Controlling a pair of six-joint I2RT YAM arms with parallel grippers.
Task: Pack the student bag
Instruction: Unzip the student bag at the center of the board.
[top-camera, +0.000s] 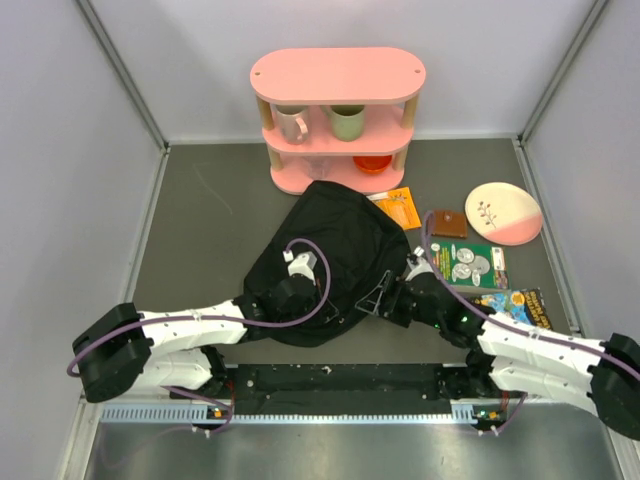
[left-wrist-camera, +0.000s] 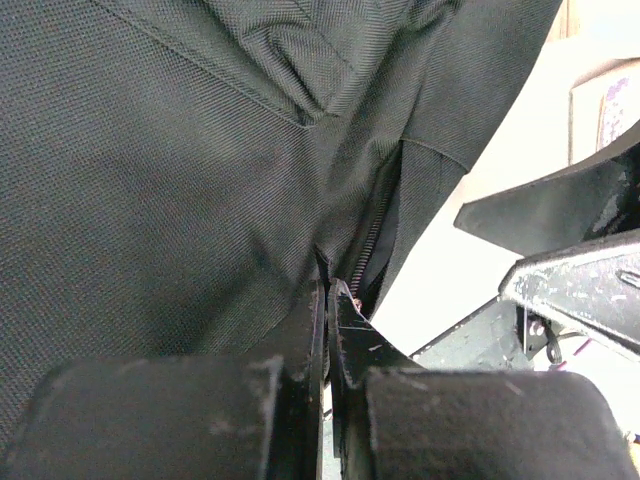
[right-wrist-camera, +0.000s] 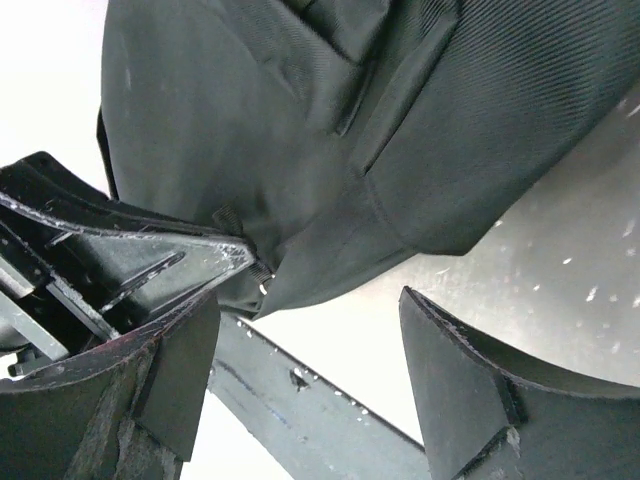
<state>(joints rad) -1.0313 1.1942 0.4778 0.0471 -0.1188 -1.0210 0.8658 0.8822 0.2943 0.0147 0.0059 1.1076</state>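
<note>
Left hand is clamped on a thin fold of the student bag beside its zip; that fabric could slip free. The bag slumps on the worktop before the pink shelf. Right hand gapes at its near corner and may snag the strap ring.

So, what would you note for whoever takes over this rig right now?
Left gripper: shut on bag fabric by the zipper.
Right gripper: open beside the bag's right edge, holding nothing.
Bag: crumpled in front of the shelf; wallet and packets on the table to its right.
Done: nothing seen packed.
Left: probably open the bag, load those items.
</note>
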